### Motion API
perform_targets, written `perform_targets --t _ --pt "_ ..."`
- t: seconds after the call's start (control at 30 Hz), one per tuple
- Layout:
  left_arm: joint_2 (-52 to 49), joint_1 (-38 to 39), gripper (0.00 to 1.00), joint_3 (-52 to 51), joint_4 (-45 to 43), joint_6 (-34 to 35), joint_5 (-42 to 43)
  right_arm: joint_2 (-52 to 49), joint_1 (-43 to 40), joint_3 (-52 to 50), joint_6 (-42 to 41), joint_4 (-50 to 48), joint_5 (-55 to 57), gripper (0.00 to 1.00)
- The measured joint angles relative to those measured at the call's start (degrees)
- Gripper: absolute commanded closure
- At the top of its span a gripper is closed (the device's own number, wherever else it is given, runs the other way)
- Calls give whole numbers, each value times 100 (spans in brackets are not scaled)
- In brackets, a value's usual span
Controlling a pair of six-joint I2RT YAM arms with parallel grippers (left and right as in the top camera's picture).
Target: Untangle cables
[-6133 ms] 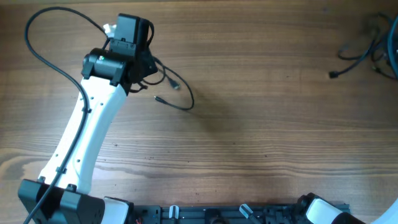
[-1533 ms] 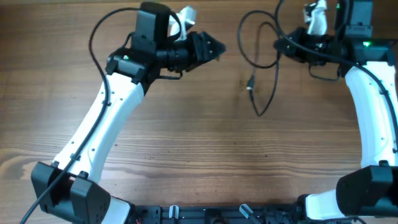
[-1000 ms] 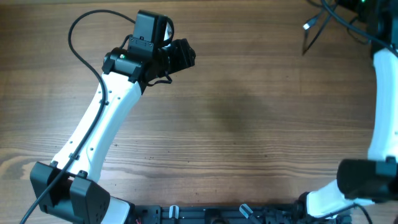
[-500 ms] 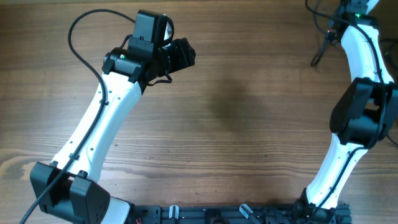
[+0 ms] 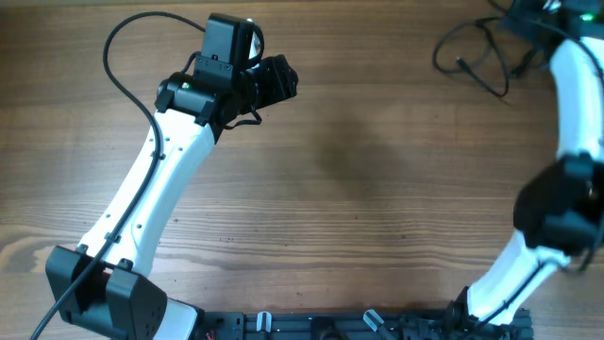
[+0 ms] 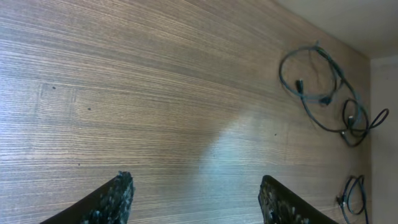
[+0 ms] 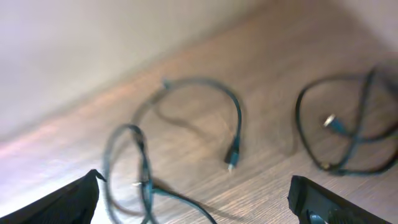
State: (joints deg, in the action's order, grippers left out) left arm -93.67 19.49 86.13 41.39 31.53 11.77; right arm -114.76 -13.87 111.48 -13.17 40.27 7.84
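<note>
**While the cables (image 5: 462, 64) lie in loose loops, both grippers wait empty**

Spread in loose loops, they occupy the desk (image 5: 377, 189) at the upper right of the overhead frame, apparently so each cord can be told apart. Above them the right gripper (image 7: 194, 180) hangs with jaws wide and nothing between them, fit for reaching to another cord. Well apart, at the upper left, the left gripper (image 6: 196, 186) hovers part-spread and empty, seemingly parked clear of the work.
</note>
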Motion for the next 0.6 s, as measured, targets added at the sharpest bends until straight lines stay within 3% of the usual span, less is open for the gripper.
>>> perform_targets --t 0.13,0.2,0.27,0.4,0.6 --pt "0 0 28 0 0 0 0 907 -7 57 22 308 -164 0" --pt "0 0 20 0 0 -2 -2 1102 -13 57 37 540 -286 0" --pt "0 0 1 0 -2 -31 0 1169 -26 50 94 833 -557 0" --pt "0 0 0 0 66 -68 -4 1606 -28 37 175 1246 -1300 0" --pt "0 0 0 0 280 -72 -4 3060 -28 44 549 1906 -2227 0"
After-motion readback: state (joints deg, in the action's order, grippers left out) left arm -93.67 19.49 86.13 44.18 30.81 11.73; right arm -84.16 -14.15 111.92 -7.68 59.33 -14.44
